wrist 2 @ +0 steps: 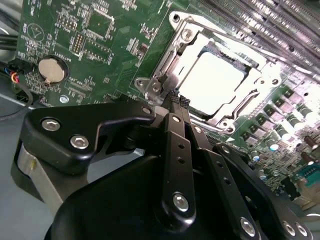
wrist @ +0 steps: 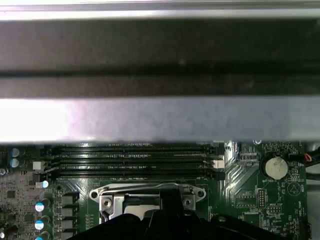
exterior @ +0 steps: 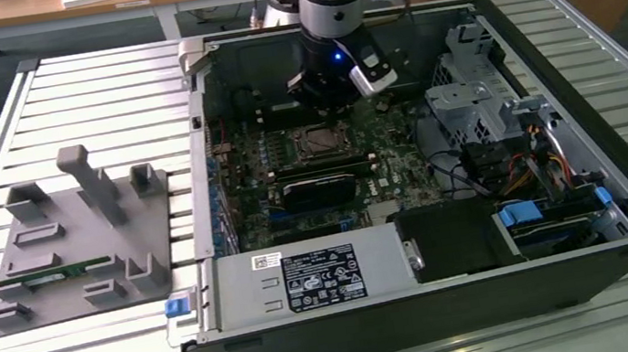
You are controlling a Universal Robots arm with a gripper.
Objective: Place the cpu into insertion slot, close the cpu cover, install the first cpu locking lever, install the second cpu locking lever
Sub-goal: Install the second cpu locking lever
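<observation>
The arm reaches steeply down; its gripper (wrist 2: 176, 99), fingers together, touches the cpu cover (wrist 2: 181, 37) edge, hiding the corner.

Daylight is falling evenly across the exterior view, brightening the slatted table (exterior: 93, 96) while the inside of the case (exterior: 412, 171) is sitting in deep shadow. A small blue light is glowing on the arm (exterior: 330, 7). In the second wrist view, glare is washing out the cpu (wrist 2: 215, 82) and cover (wrist 2: 185, 37) to near white, and the gripper (wrist 2: 176, 99) is looming dark, soft close to the lens. In the first wrist view, the case wall (wrist: 160, 117) is blurring into pale and dark bands; the board (wrist: 250, 175) below is staying sharper.
</observation>
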